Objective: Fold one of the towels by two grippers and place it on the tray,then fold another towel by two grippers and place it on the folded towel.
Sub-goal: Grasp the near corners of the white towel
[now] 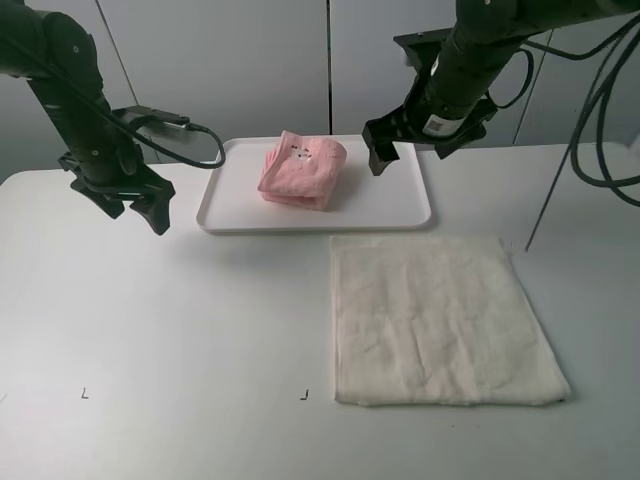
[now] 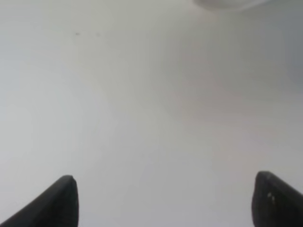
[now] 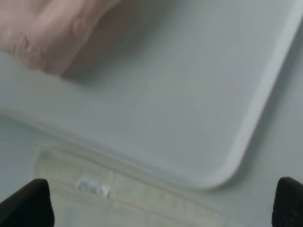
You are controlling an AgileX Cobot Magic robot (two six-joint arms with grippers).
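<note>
Cream towel [image 1: 440, 320] flat, far edge just beside tray [image 1: 400, 205] rim.

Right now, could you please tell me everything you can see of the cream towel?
The cream towel is an off-white, fluffy-looking cloth, roughly square, with faint creases. It lies spread flat and unfolded on the white table, just in front of the tray. A small label sits by the hem nearest the tray. Only the table touches it.
</note>
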